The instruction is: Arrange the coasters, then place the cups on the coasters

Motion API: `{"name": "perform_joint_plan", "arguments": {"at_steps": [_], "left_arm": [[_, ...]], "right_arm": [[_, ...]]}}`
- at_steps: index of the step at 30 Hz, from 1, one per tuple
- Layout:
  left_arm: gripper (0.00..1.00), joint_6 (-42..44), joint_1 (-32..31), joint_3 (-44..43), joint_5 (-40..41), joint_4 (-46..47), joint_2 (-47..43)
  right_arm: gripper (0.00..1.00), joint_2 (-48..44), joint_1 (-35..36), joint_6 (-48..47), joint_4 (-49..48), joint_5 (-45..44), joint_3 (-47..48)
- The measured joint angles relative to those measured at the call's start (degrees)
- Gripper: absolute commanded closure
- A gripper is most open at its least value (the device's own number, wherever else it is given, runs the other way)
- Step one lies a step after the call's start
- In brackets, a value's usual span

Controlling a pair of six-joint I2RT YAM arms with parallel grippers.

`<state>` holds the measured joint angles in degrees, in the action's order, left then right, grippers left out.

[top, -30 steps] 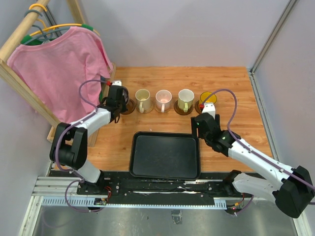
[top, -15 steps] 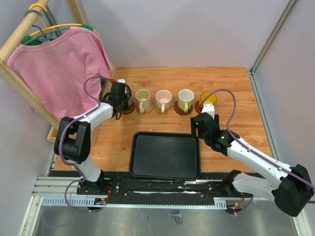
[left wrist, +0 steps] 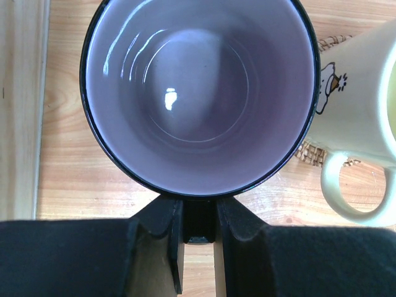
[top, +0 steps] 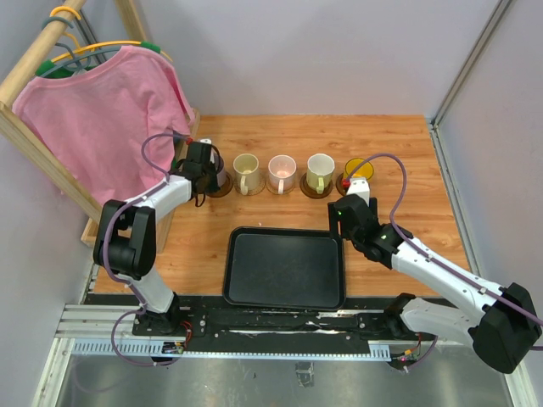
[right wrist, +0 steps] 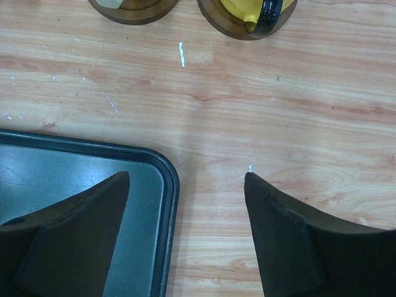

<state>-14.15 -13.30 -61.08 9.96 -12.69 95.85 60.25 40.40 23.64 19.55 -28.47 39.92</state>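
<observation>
The wooden counter (top: 399, 153) is the broadest thing, and a pink shirt (top: 102, 119) hangs on a rack well off to the left of the black tray (top: 284, 267), which lies at the counter's near edge. The right claw (right wrist: 185, 179) hovers over the tray's far right corner, its jaws wide with nothing between them. The left claw (left wrist: 199, 213), beyond the tray's far left corner, is pinched narrow on the dark handle of the purple cup (left wrist: 199, 93). The other cups stand in a row beyond the tray's far edge: cream cup (top: 246, 172), pink cup (top: 282, 172), pale green cup (top: 320, 172), and amber cup (top: 358, 168) past the far right corner. A brown coaster (top: 223, 186) shows under each cup. I cannot tell whether the purple cup rests on its coaster.
</observation>
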Motion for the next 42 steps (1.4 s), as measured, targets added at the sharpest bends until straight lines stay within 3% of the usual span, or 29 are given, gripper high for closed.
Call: {"name": "perform_joint_plan", "arguments": {"at_steps": [42], "left_arm": [[0.99, -0.44, 0.74, 0.00, -3.02, -1.01, 1.09]], "right_arm": [[0.24, 1.86, 0.00, 0.22, -0.02, 1.53, 0.66]]}}
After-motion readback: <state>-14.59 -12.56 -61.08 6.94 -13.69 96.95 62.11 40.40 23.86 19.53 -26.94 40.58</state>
